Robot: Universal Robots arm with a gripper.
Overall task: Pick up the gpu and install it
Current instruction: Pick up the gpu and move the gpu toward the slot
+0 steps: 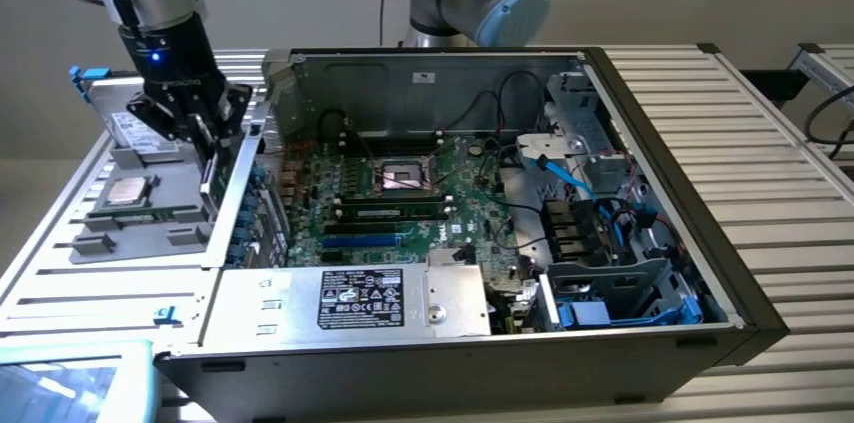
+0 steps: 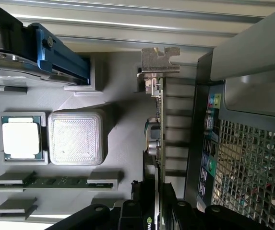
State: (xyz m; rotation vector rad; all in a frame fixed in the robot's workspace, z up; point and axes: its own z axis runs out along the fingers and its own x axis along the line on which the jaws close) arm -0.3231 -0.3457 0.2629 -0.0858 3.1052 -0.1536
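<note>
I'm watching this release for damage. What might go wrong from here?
The green gpu card with silver end bracket is being let go by the black gripper; it might twist or slip. It sits close beside the dark metal computer case wall, so the bracket may snag it.

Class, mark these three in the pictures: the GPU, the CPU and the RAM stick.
GPU (image 2: 159, 112), wrist view, on the edge of its green board.
CPU (image 2: 21, 139), wrist view, middle of its silver lid.
RAM stick (image 2: 55, 182), wrist view, middle of the green strip.
</note>
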